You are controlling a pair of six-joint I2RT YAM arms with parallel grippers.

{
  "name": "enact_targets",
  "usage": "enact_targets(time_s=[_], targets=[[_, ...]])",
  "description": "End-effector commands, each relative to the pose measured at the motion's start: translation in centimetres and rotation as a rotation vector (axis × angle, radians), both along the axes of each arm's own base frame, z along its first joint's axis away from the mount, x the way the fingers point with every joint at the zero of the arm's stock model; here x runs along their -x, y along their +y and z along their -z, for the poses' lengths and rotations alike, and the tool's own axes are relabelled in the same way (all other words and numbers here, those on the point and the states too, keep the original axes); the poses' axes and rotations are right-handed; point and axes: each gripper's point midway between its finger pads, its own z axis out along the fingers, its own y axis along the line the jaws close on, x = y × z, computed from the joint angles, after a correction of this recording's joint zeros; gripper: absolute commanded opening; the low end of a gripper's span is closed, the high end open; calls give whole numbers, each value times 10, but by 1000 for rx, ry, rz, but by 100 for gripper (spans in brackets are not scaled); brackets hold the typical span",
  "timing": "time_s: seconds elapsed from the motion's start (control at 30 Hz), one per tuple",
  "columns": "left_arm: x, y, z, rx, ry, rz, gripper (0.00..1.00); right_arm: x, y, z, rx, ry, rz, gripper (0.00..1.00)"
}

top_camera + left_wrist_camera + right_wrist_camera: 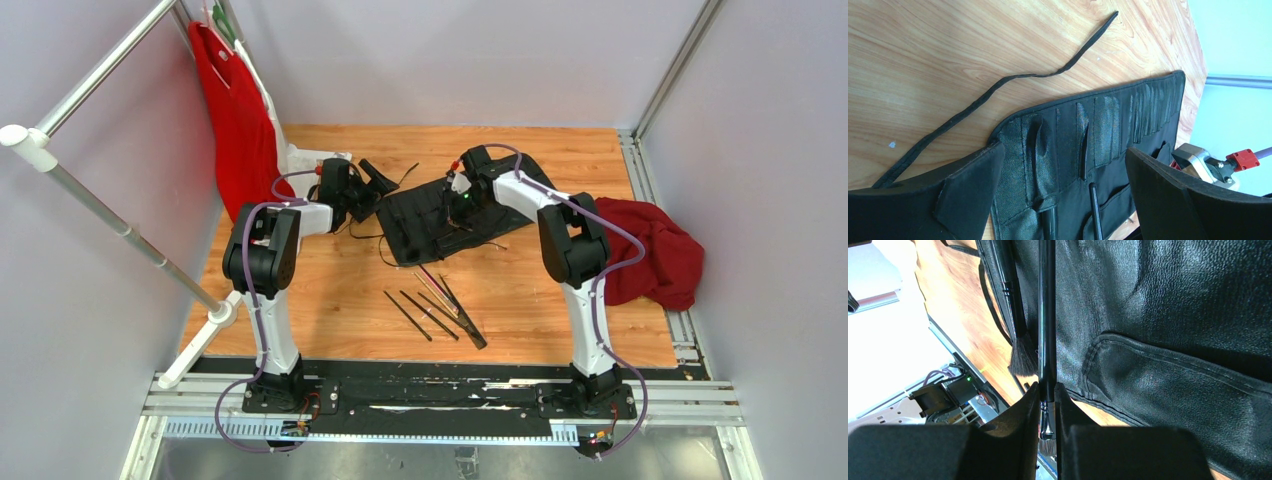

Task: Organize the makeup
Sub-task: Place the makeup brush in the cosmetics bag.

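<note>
Wood-grain tabletop fills the walled cell. Toward the left, the left gripper hovers with jaws spread wide and nothing between them, at the nine o'clock edge of the black slotted roll. Further right, the right gripper is clenched on one thin black brush, pinched just above the bristles. In its wrist view the shaft runs to twelve o'clock across the roll fabric, with a second brush just beside it at eleven. The step in hand looks like slotting this brush. The next move likely calls for lining the handle tip up with an open pocket and sliding it in while the left gripper steadies the fabric. Several loose brushes lie at the roll's six o'clock, well apart from both grippers.
</note>
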Motion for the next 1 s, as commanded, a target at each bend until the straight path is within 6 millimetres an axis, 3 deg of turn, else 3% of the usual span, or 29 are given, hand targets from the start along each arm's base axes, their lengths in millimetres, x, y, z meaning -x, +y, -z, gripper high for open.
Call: enact_targets(time_s=[0.0, 0.97], targets=[[37, 15, 59, -62, 216, -12, 98, -3, -7, 7, 15, 17, 9, 1], [39, 15, 63, -64, 225, -11, 98, -4, -5, 22, 20, 43, 3, 1]])
